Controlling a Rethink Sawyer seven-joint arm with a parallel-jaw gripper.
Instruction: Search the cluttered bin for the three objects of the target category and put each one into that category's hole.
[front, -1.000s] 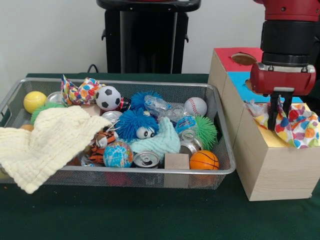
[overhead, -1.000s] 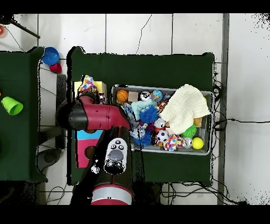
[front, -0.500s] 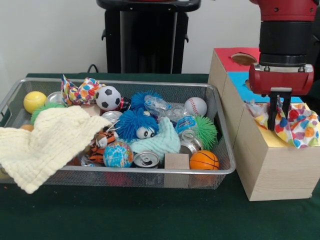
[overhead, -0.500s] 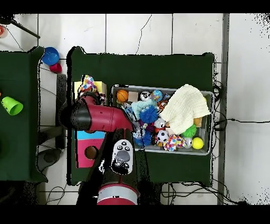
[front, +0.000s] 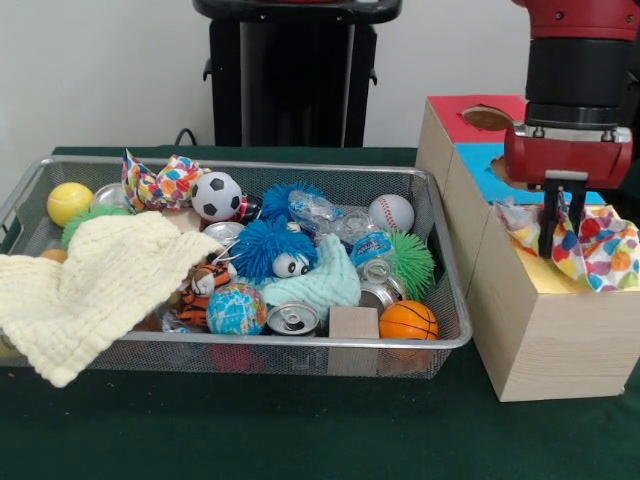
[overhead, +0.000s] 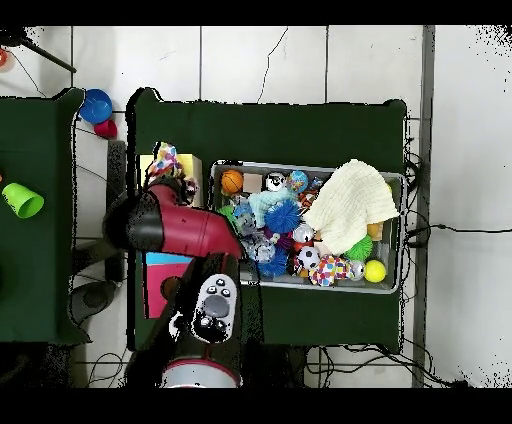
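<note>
The wire mesh bin (front: 250, 341) sits left of the pale wooden box (front: 540, 330). One confetti cloth (front: 600, 250) lies bunched on the box's yellow top and covers the hole there. My gripper (front: 560, 240) points down at a slant into this cloth, shut on a raised fold of it. In the overhead view this cloth (overhead: 165, 158) shows at the box's far end, with the gripper hidden under the arm. A second confetti cloth (front: 160, 183) lies in the bin's back left corner, and it also shows from above (overhead: 331, 269). I see no third one.
The bin holds a big pale-yellow waffle cloth (front: 90, 280), a mint-green cloth (front: 322, 280), balls, cans, blue fuzzy toys and a wooden block (front: 353, 322). The red-surround hole (front: 487, 117) and the blue surround (front: 478, 165) lie behind the gripper. A green cup (overhead: 22, 200) stands on a side table.
The gripper has hardly moved over the box top, and the cloth lies much as before. The arm's elbow has swung in the overhead view. The bin's contents have not moved.
</note>
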